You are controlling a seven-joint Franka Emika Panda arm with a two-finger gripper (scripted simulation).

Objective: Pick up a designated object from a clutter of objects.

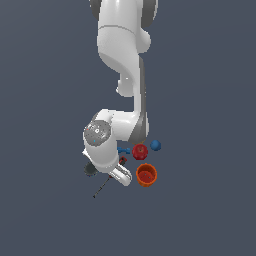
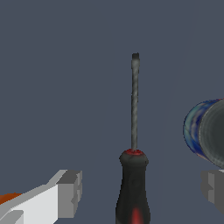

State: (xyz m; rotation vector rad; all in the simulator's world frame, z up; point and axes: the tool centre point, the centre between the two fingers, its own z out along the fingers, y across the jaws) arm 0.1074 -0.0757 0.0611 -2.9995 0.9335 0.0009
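Note:
The screwdriver (image 2: 133,183) lies on the grey floor, its red-and-black handle between my two fingers and its thin dark shaft (image 2: 134,100) pointing away. My gripper (image 2: 142,192) is open, with a clear gap on each side of the handle; one grey fingertip (image 2: 70,192) and the other (image 2: 213,189) touch nothing. In the exterior view the white hand (image 1: 119,174) hangs low over the screwdriver (image 1: 101,188), whose shaft sticks out from under it. The clutter lies around the hand.
A red knob (image 1: 139,151), a blue ball (image 1: 156,145), a blue piece (image 1: 123,150) and an orange cup (image 1: 146,175) sit on the exterior view's right of the hand. A dark gear-like disc (image 1: 90,170) (image 2: 209,131) lies close on the other side.

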